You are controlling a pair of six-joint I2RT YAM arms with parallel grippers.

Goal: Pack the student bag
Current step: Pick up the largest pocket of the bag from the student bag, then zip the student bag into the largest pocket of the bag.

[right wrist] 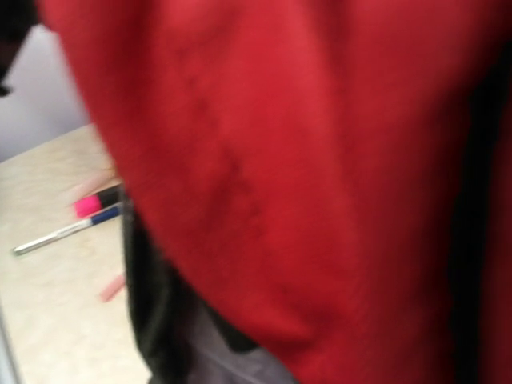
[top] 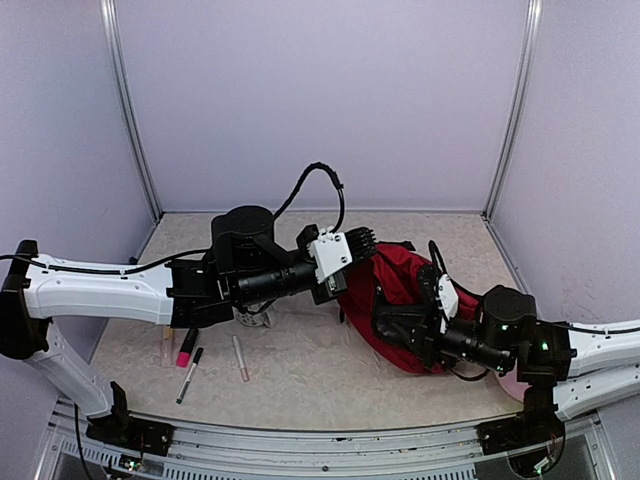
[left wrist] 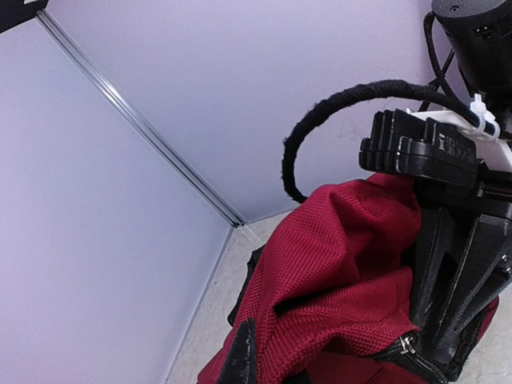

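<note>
Dark red student bag slumped on the right half of the table, between the two arms. Left tool pinched narrow on a bunch of red fabric at the bag's upper edge, lifting that edge clear of the table. Black zip visible just beside the fingers in the left wrist view. Right tool pressed against the bag's near side, fingers in front of the cloth. Part open, but cannot tell whether holding anything, with the right wrist view only a red blur. Pink-capped marker and black pen lying well apart from the bag, on the left of the table under the left arm.

Step in hand, probably: spreading the bag's mouth for loading. To do it well:
- Hold the left pinch firm and high.
- Find the opposite lip or the zip pull with the right tool.
- Draw it gently away from the left, without snagging a strap or tugging the fabric out of the pinch.
</note>
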